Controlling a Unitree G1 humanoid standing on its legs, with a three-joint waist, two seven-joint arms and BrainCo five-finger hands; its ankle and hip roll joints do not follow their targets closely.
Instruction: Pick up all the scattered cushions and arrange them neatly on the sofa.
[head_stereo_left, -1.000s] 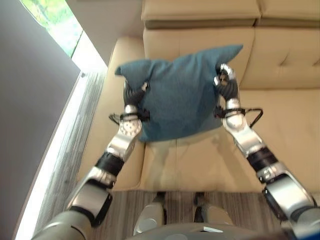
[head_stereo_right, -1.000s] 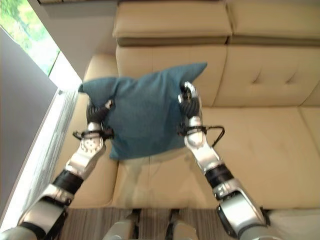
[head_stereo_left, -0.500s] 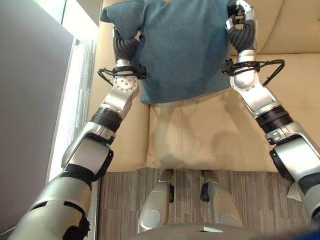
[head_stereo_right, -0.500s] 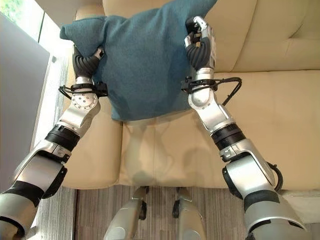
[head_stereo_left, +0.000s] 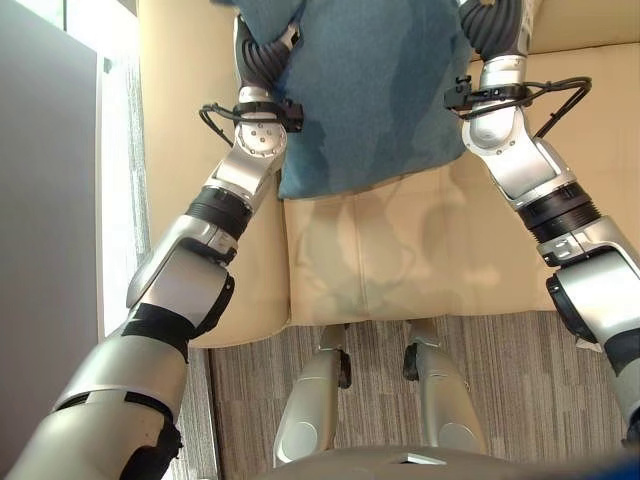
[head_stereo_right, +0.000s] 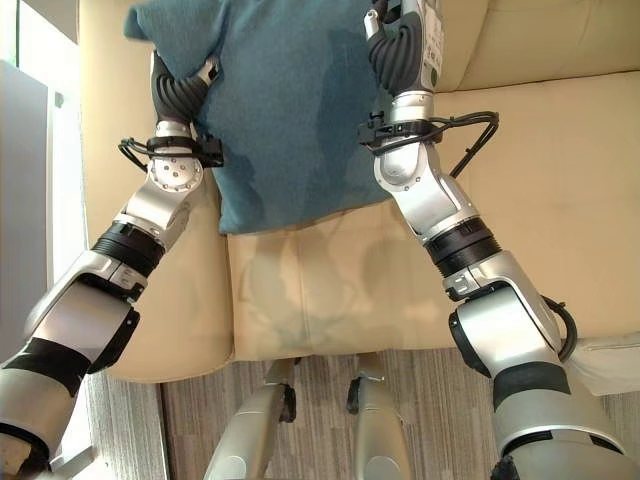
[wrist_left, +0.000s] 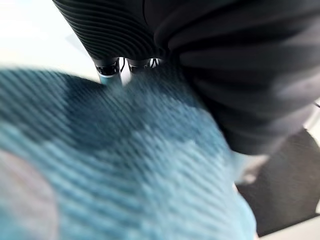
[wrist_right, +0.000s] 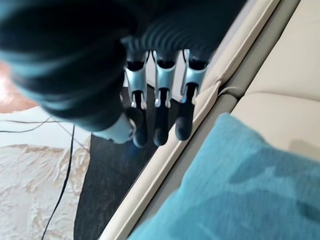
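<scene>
As the left eye sees it: the blue cushion (head_stereo_left: 365, 90) hangs above the sofa (head_stereo_left: 400, 260), over the seat's left end, just beside the armrest (head_stereo_left: 170, 120). The left hand (head_stereo_left: 262, 55) is at its left edge and the right hand (head_stereo_left: 492, 25) at its right edge. Its lower edge is clear of the seat, casting a shadow there.

Right eye view: the same hold. The cushion is pinned between the two hands, its face towards the robot and its lower corners hanging free.

Left wrist view: the fingers (wrist_left: 107, 67) run down into the blue cloth, tips buried. Whether they curl round it, I cannot tell.

Right wrist view: the fingers (wrist_right: 160, 120) are stretched out straight, gripping nothing. The cushion lies alongside the hand, with the sofa's back edge past it.

Relation that counts: the cushion sits between the hands, each equally near. Its width runs from hand to hand, along the sofa. The seat lies directly below and the backrest just beyond, so the placing looks like a matter of lowering it and leaning it away from the robot.
</scene>
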